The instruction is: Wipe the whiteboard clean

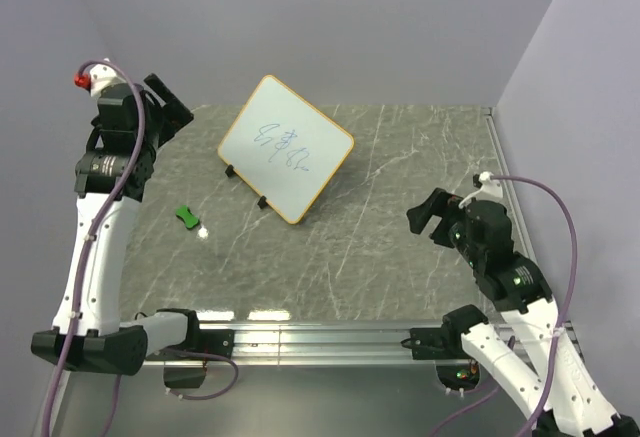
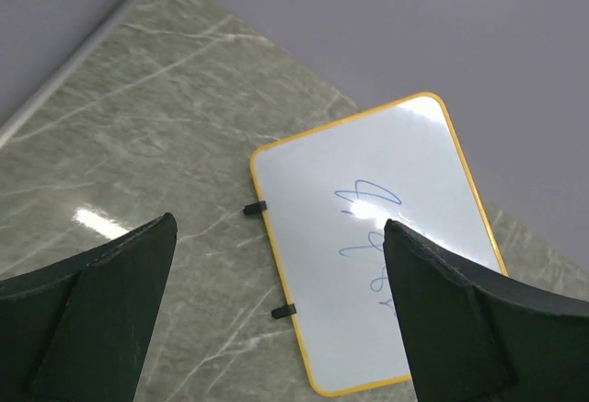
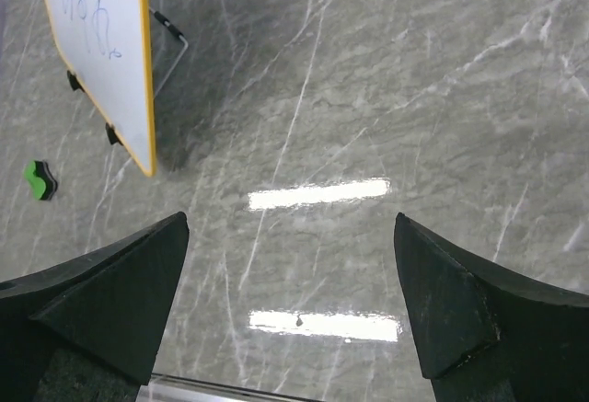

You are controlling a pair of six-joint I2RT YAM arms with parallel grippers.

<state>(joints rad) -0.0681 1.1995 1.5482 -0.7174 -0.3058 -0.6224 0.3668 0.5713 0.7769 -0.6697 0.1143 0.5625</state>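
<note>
No legible text, label, brand or number. The whiteboard (image 1: 305, 175), near the far edge of the table (image 1: 400, 247), bears a blue scribble (image 1: 281, 147) that cannot be read.

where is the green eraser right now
In the top view the green eraser lies on the table left of centre. It sits apart from the whiteboard, to the board's left and nearer the arms' edge.
</note>
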